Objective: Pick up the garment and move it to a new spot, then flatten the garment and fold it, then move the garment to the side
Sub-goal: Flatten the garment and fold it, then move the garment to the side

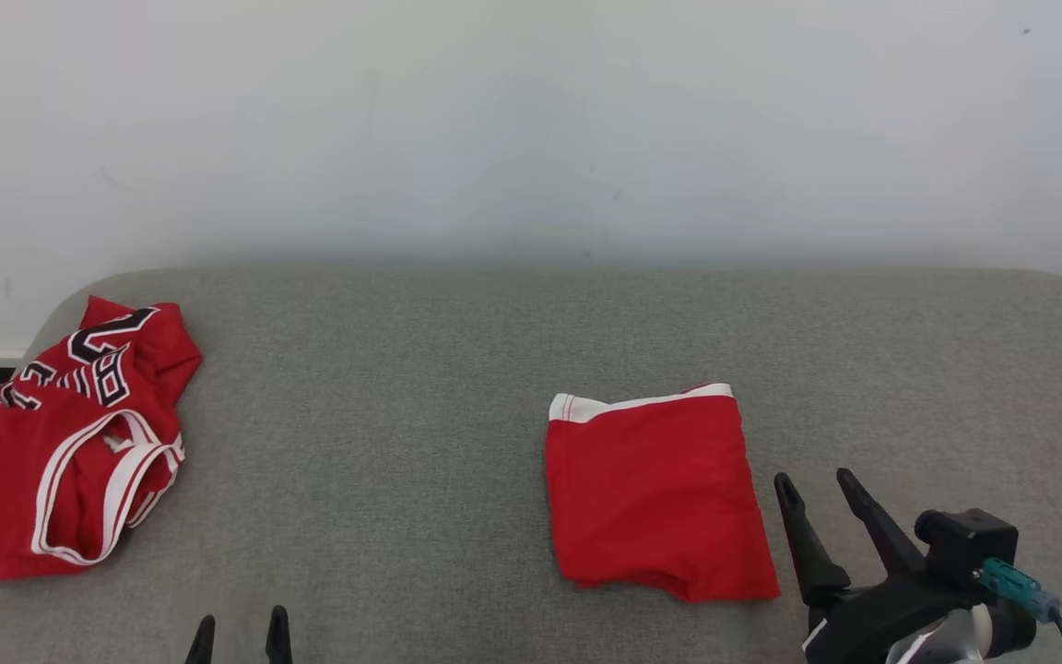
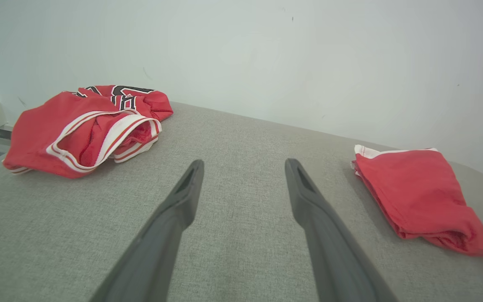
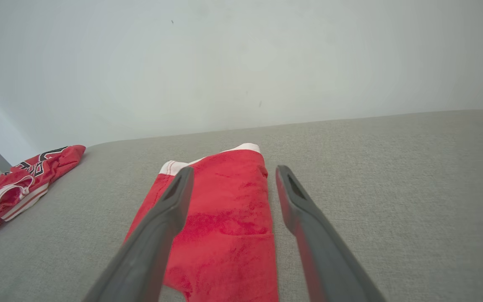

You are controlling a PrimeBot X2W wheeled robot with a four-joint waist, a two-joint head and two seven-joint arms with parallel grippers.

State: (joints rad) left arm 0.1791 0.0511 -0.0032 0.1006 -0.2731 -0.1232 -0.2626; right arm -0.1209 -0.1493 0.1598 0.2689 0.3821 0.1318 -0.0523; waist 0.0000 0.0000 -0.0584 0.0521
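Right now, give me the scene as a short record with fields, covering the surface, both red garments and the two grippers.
surface: grey padded surface, white wall behind
folded garment: folded red garment with a white band, lying flat, right of centre
other garment: crumpled red jersey with black lettering, at the far left
left gripper: left gripper open, holding nothing, at the near edge
right gripper: right gripper open, holding nothing, beside the folded garment's right edge
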